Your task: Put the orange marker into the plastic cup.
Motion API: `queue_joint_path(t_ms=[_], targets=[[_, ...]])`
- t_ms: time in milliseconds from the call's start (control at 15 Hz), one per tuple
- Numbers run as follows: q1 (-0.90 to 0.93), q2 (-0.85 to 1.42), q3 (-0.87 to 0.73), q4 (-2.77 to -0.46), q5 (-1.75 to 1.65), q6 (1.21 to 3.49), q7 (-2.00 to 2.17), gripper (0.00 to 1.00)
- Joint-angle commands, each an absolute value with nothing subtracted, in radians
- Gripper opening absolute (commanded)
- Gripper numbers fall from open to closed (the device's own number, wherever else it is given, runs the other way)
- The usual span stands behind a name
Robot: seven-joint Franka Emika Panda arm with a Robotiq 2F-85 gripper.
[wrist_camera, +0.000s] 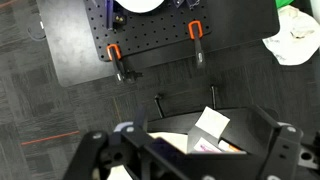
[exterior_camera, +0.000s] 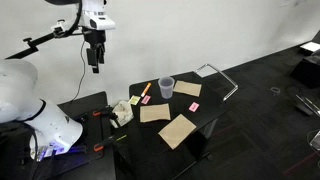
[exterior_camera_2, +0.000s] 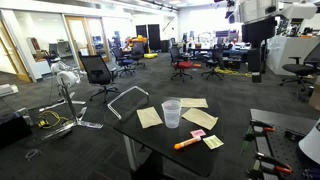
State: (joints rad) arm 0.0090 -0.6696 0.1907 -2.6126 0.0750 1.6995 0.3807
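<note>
The orange marker [exterior_camera: 146,90] lies flat on the black table [exterior_camera: 205,120], just beside the plastic cup [exterior_camera: 166,87], which stands upright. Both also show in an exterior view, the marker [exterior_camera_2: 188,143] in front of the cup [exterior_camera_2: 171,113]. My gripper [exterior_camera: 96,64] hangs high above the table's end, well away from both, and is empty. In the wrist view its fingers [wrist_camera: 190,160] are spread wide, and a bit of the marker [wrist_camera: 230,146] shows far below. The cup is out of the wrist view.
Brown paper pieces [exterior_camera: 178,130] and small pink squares [exterior_camera: 193,106] lie on the table. A crumpled white cloth [exterior_camera: 122,110] sits near the robot's base. Orange clamps [wrist_camera: 116,62] hold a perforated plate. A metal frame [exterior_camera: 222,78] lies past the table, and office chairs [exterior_camera_2: 98,70] stand beyond.
</note>
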Motion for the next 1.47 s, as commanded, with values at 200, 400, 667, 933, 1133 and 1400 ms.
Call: queue_joint_path(t_ms=[200,400,667,933,1133,1400], targets=[[0.014,-0.669,0.186,-2.612,0.072,1.699,0.383,1.00],[0.014,-0.669,0.186,-2.612,0.072,1.699,0.383,1.00],[0.041,-0.643,0.177,-2.623,0.086,1.800,0.309,1.00],[0.087,-0.607,0.170,-2.656,0.086,1.993,0.194,1.00],[0.129,-0.563,0.151,-2.684,0.093,2.154,0.082,1.00],[0.184,-0.455,0.107,-2.702,0.098,2.341,-0.098,1.00]])
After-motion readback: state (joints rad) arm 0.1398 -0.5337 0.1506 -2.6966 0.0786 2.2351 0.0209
